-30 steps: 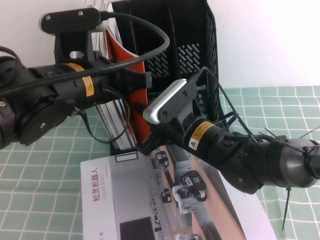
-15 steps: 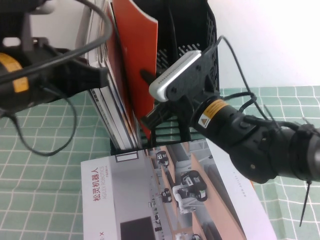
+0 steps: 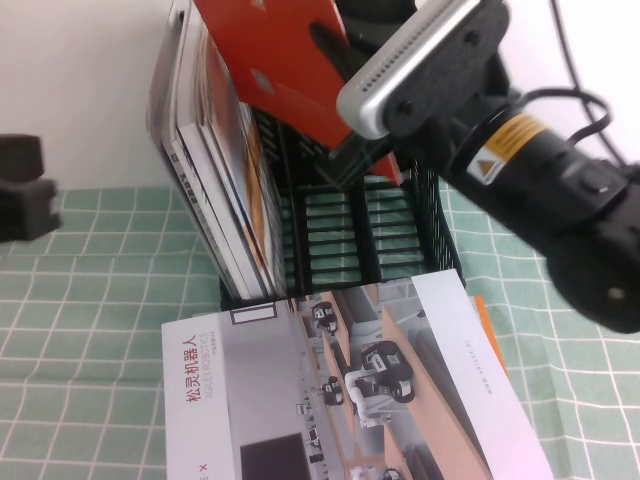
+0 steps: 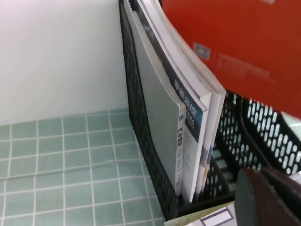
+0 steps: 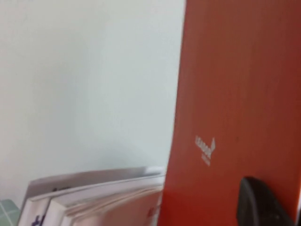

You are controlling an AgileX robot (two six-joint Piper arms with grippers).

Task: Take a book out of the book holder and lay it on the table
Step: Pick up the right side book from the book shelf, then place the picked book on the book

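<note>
Right gripper [image 3: 345,60]: mine, clamped on the orange-backed book [image 3: 290,70], lifted above the book holder [image 3: 400,250].
Left gripper [image 3: 25,190]: mine, left edge; grip state unclear.
Table [image 3: 80,300]: grey brochure [image 3: 330,400] lying flat.

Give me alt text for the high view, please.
The right gripper, shut on the book, an orange-red brochure, lifts it above the black book holder; the left gripper moves away at the left edge over the table.

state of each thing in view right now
orange book: lifted above the book holder, gripped
book holder: upright, brochures in its left slot
grey brochure: flat on table
right end effector: shut on orange book
left end effector: left of holder, holding nothing
</note>
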